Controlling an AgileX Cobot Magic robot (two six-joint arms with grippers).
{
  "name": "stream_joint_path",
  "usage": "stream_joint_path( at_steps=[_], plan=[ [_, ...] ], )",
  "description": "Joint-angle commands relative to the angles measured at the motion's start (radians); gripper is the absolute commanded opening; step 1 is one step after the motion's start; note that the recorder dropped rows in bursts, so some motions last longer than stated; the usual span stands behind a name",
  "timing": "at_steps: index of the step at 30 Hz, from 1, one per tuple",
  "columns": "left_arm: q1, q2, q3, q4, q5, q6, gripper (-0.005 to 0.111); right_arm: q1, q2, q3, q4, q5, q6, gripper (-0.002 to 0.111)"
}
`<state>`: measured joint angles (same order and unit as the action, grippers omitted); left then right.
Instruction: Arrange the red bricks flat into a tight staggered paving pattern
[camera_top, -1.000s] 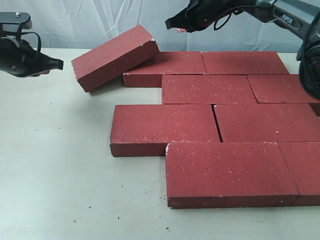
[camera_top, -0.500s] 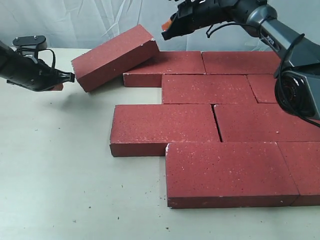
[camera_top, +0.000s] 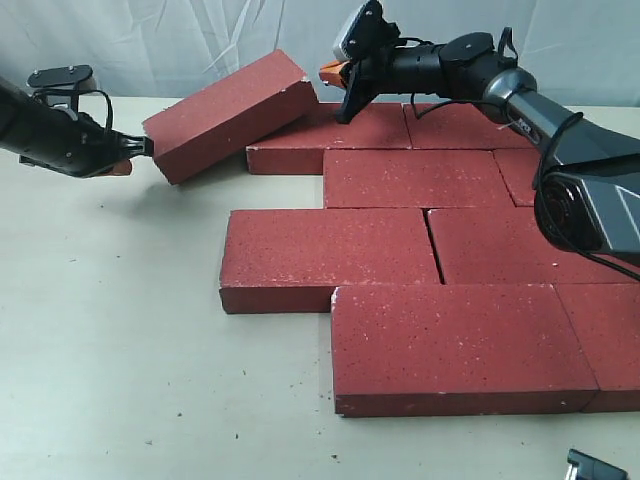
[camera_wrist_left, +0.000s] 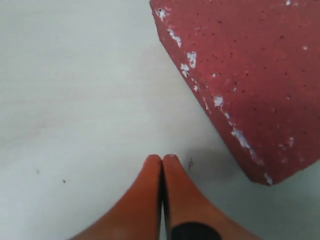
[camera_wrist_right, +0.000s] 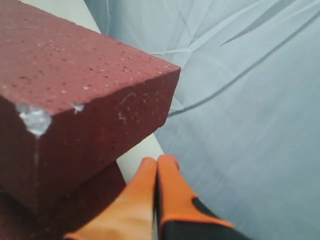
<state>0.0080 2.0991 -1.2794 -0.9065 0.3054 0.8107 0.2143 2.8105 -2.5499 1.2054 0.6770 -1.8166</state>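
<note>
exterior: tilted brick (camera_top: 230, 115) leans on the back row of flat red bricks (camera_top: 325, 255); left gripper (camera_top: 140, 150) just beside its low end, right gripper (camera_top: 332, 70) near its raised corner | left wrist: left gripper (camera_wrist_left: 162, 159) fingers pressed together, empty, just short of the tilted brick (camera_wrist_left: 250, 75) | right wrist: right gripper (camera_wrist_right: 157, 161) fingers together, holding nothing, beside the tilted brick (camera_wrist_right: 75, 100)
</note>
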Motion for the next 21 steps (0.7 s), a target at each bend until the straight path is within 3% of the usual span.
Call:
stream_joint_path(
  at_steps=[1, 15, 21],
  plan=[
    [-0.002, 0.009, -0.008, -0.025, 0.014, 0.024, 0.0, -0.002, 0.0, -0.008, 0.031, 0.008, -0.04, -0.001],
    [-0.043, 0.081, -0.083, -0.067, 0.056, 0.063, 0.0, 0.032, 0.008, -0.008, 0.079, 0.073, -0.119, -0.001],
    [-0.041, 0.058, -0.083, -0.001, 0.054, 0.065, 0.0, 0.032, -0.03, -0.008, 0.028, 0.161, -0.101, -0.001]
  ],
)
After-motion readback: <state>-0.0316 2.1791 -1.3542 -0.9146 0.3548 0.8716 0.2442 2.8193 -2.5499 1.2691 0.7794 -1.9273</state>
